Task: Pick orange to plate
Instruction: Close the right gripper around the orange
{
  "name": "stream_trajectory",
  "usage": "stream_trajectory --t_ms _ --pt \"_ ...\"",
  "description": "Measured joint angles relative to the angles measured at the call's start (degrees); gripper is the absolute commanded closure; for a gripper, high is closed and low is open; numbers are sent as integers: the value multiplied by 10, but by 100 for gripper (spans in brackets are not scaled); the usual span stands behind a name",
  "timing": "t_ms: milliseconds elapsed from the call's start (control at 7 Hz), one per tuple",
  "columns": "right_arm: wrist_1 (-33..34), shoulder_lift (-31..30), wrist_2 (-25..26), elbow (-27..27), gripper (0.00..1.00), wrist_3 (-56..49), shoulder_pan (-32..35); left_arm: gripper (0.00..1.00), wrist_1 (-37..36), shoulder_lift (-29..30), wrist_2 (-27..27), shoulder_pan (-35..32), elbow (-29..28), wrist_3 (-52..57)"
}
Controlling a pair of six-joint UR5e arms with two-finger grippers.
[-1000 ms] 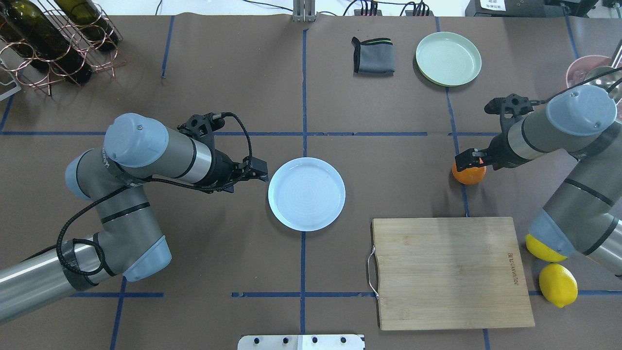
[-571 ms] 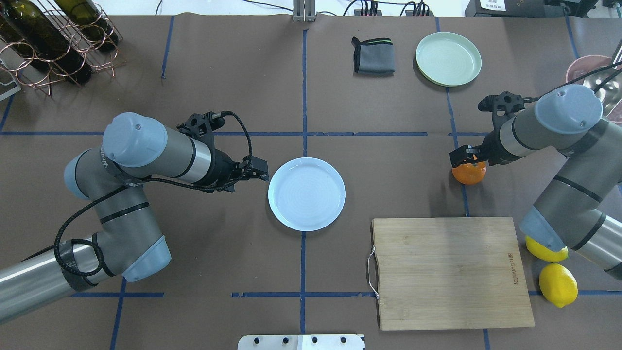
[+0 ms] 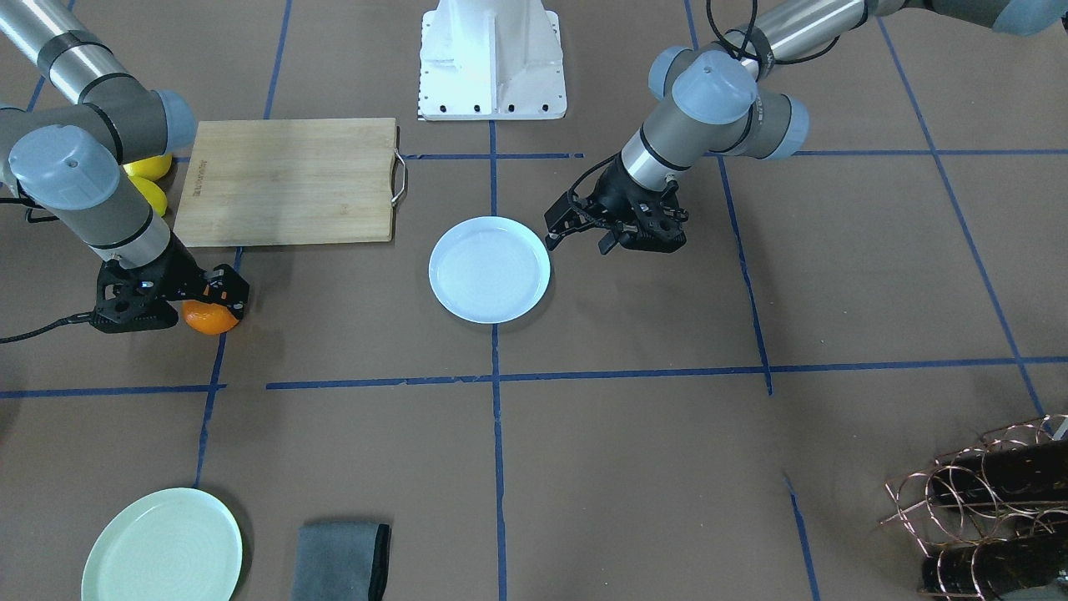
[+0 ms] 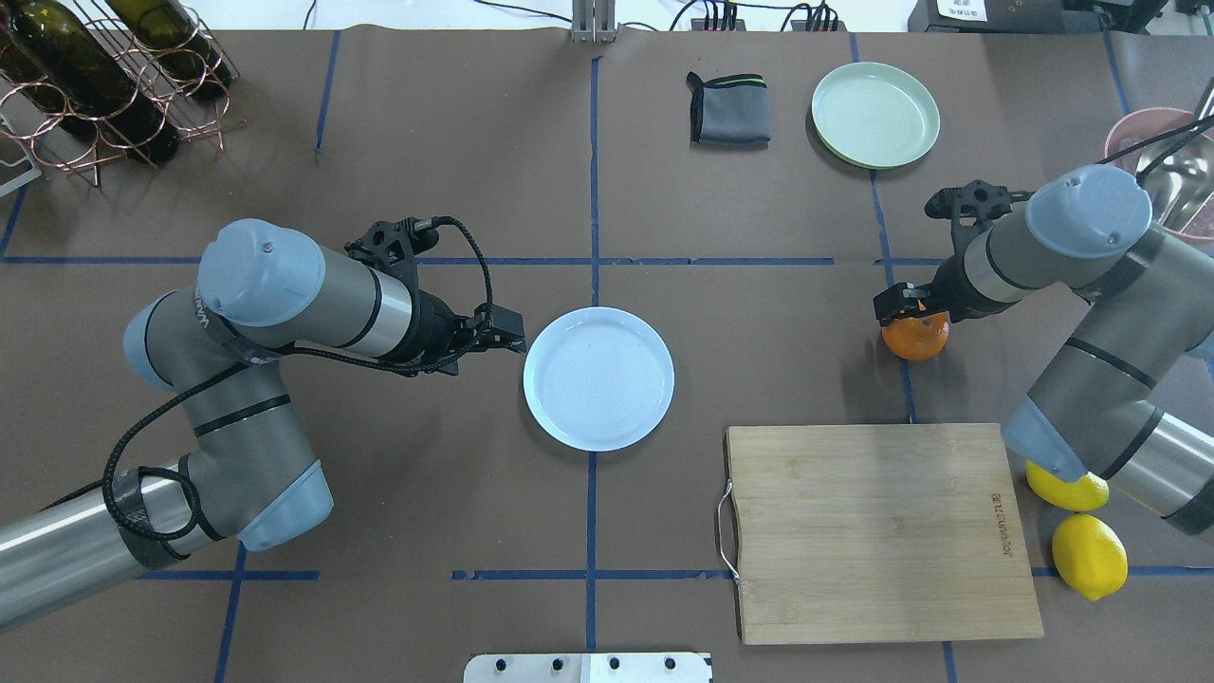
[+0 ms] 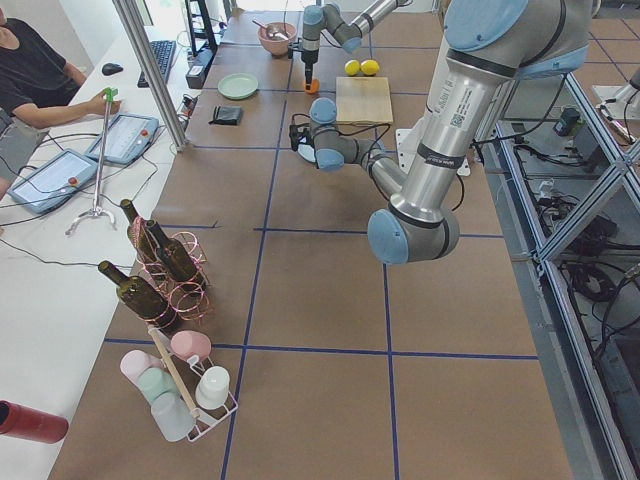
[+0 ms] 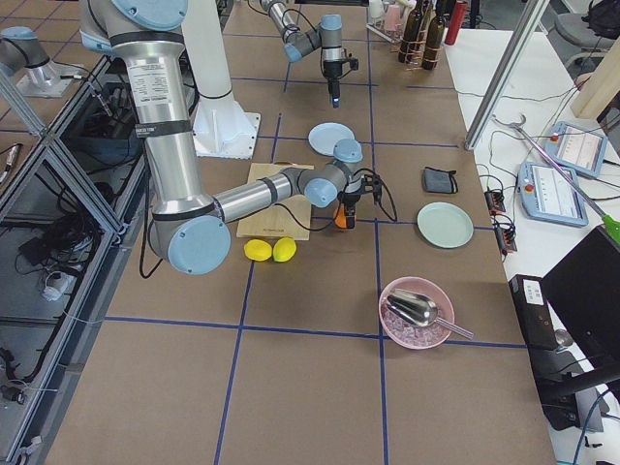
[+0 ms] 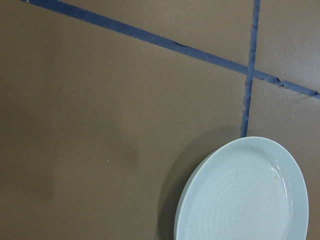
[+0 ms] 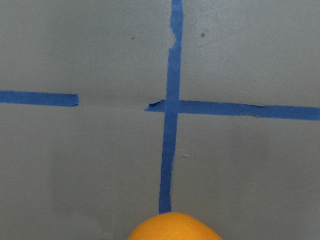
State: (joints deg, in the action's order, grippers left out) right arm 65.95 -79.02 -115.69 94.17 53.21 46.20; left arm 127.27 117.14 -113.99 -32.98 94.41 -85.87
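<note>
The orange (image 4: 918,339) rests on the brown table at the right, on a blue tape line. My right gripper (image 4: 906,308) hangs directly over it, and its open fingers reach down on either side of the fruit's top (image 3: 209,320). Only the top of the orange (image 8: 172,227) shows in the right wrist view, at the bottom edge. The pale bluish-white plate (image 4: 598,378) lies empty at the table's middle. Just left of its rim, my left gripper (image 4: 512,337) stands open and holds nothing. In the left wrist view the plate (image 7: 245,195) is at the lower right.
A wooden cutting board (image 4: 877,531) lies near the front right, with two lemons (image 4: 1089,555) beside it under my right arm. A mint-green plate (image 4: 874,114) and a grey cloth (image 4: 728,109) sit at the back. A bottle rack (image 4: 104,76) stands back left, a pink bowl (image 4: 1152,142) far right.
My right gripper has come down a little toward the orange. The orange stays in place. The left arm has barely moved.
</note>
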Motion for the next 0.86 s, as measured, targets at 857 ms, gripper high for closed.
stream_trajectory --t_ms 857 --pt "1 -4 -5 2 26 2 -5 0 -1 0 0 1 6 -14"
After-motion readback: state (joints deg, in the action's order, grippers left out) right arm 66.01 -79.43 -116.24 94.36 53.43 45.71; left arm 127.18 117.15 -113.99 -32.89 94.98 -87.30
